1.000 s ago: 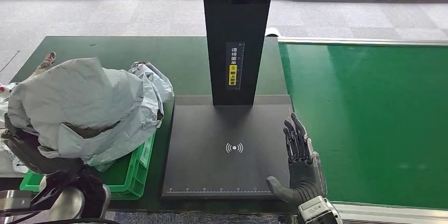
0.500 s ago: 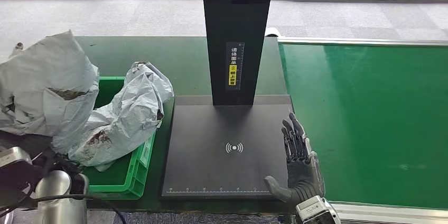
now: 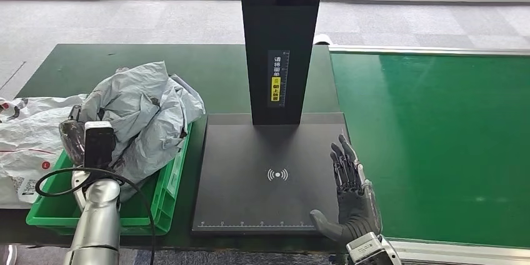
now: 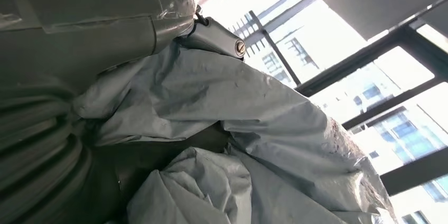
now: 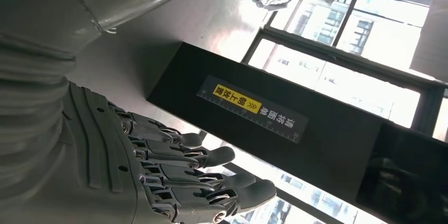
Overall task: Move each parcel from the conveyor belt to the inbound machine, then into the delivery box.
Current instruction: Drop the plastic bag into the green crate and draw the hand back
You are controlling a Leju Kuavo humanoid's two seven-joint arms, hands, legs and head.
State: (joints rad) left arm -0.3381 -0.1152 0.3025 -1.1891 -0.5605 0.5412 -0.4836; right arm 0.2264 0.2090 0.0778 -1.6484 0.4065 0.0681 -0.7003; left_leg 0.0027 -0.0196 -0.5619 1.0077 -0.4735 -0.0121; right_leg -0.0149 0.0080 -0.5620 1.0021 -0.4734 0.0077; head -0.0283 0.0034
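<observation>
A crumpled grey parcel (image 3: 131,96) lies on top of another grey parcel (image 3: 169,137) in the green delivery box (image 3: 165,197) at the left. My left hand (image 3: 72,135) is at the top parcel's near-left side, its dark fingers partly hidden under the plastic. In the left wrist view the grey parcel (image 4: 274,129) is pressed against my left hand (image 4: 79,18), under its thumb. My right hand (image 3: 350,190) is held open, fingers spread, above the right edge of the black inbound machine's plate (image 3: 250,152). The right wrist view has my right hand (image 5: 158,171) holding nothing.
The machine's black column (image 3: 281,40) rises behind the plate. The green conveyor belt (image 3: 437,140) lies to the right, with no parcels on it. A white parcel (image 3: 25,146) with labels lies left of the delivery box.
My left arm has swung the grey parcel from high at the far left down onto the pile in the delivery box. The right hand has hardly moved.
</observation>
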